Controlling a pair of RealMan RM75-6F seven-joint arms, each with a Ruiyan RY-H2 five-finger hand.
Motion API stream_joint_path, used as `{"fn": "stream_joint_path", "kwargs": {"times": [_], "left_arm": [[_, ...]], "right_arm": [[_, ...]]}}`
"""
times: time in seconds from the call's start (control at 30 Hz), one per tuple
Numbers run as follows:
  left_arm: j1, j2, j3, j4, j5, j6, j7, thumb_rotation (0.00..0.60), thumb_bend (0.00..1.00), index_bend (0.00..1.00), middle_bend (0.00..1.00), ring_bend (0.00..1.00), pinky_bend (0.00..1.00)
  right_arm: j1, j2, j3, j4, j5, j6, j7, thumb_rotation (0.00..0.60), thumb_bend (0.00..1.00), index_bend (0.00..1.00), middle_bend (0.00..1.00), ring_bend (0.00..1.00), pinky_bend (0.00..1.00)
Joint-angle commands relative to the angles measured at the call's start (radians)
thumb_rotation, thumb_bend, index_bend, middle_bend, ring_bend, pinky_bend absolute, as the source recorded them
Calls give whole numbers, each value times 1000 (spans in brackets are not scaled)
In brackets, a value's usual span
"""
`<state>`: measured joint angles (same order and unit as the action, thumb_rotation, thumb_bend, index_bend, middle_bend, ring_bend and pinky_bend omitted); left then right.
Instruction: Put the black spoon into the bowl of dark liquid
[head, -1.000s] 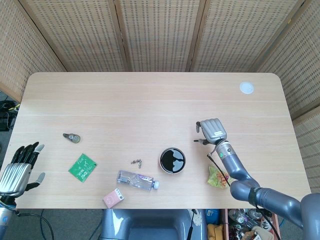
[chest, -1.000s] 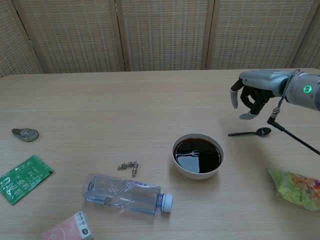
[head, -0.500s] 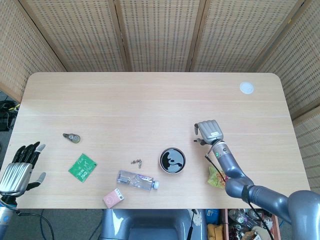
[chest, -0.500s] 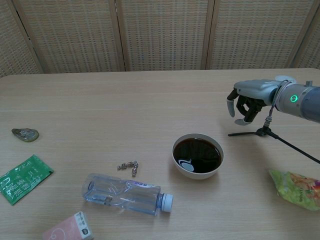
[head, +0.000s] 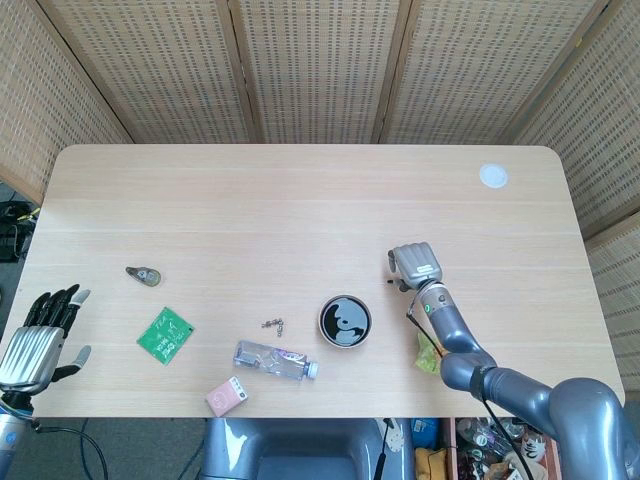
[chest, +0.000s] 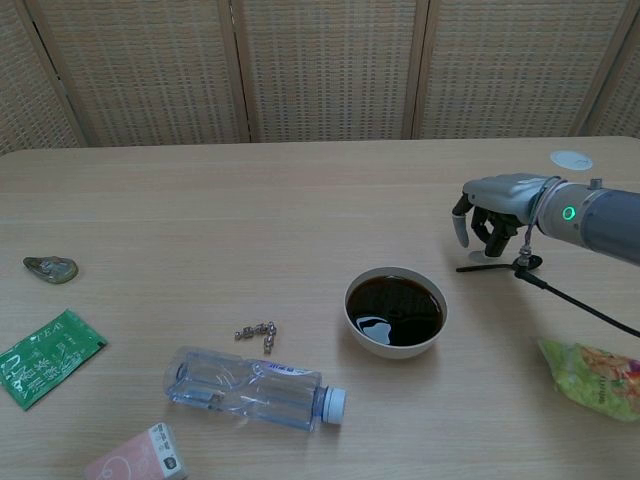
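Observation:
The black spoon (chest: 487, 266) lies flat on the table, just right of the white bowl of dark liquid (chest: 395, 310), its handle pointing toward the bowl. My right hand (chest: 492, 205) hovers close over the spoon with its fingers bent downward and the thumb apart, holding nothing. In the head view the right hand (head: 415, 264) sits up and right of the bowl (head: 345, 321) and covers most of the spoon. My left hand (head: 37, 335) hangs off the table's left front corner, fingers spread and empty.
A clear plastic bottle (chest: 250, 385) lies in front of the bowl, with a small metal chain (chest: 258, 332) behind it. A green packet (chest: 45, 355), a pink box (chest: 135, 460) and a small shell-like object (chest: 50, 268) sit at the left. A snack bag (chest: 595, 375) lies at the right.
My right hand has come down and slightly left, closer over the spoon, with the spoon's scoop end still showing right of the fingers. The spoon, bowl and left hand stay where they were.

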<state>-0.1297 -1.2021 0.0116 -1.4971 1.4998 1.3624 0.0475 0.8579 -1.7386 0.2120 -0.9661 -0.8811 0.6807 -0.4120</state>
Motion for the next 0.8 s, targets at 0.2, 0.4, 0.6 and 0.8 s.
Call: {"fn": "stream_joint_path", "kwargs": {"times": [0.2,0.4,0.6,0.8], "left_arm": [[1,-4,4,12,-1,-1,-11,600,369,0,0,0,0],[2,-4,5,17,-3,-1,-15,600,369,0,0,0,0],[2,-5,6,19,-2,-1,-18,600,370,0,0,0,0],[2,-7,7,23,-2,0,-21,600,369,0,0,0,0]], "right_arm": [[19,-37,-24,54,42,-18,-66,600,504,557,828,834,997],[26,-46,-25,65,62,-21,-87,600,507,561,828,835,997],[28,-54,-30,76,73,-25,-98,600,508,564,827,836,997],[28,-61,-33,92,82,-28,-106,600,509,564,827,836,997]]}}
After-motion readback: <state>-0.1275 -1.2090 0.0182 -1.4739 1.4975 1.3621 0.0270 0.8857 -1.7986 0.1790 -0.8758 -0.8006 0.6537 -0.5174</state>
